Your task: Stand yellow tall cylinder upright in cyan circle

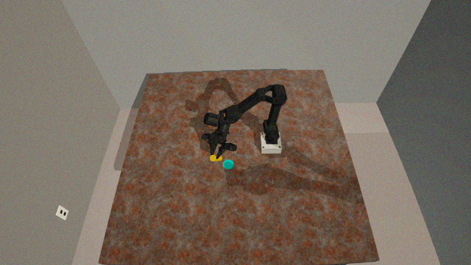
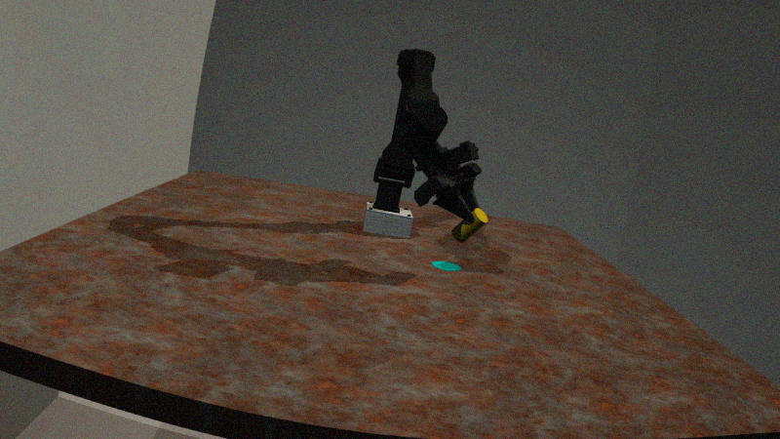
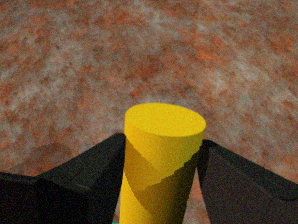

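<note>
My gripper (image 1: 218,153) (image 2: 465,219) (image 3: 161,145) is shut on the yellow tall cylinder (image 1: 215,158) (image 2: 470,224) (image 3: 162,145). It holds the cylinder off the table, tilted partway between lying and upright, one end raised. In the wrist view the cylinder sticks out between the two dark fingers with its flat end face in sight. The cyan circle (image 1: 228,164) (image 2: 446,265) is a flat disc on the table. It lies a short way to the right of the cylinder in the top view and nearer the camera in the exterior view. The cylinder is not over it.
The arm's white base block (image 1: 271,143) (image 2: 387,221) stands on the rust-coloured table (image 1: 230,214) (image 2: 272,339) to the right of the circle. Dark shadows of the arm fall across the table. Walls stand beyond the table's edges.
</note>
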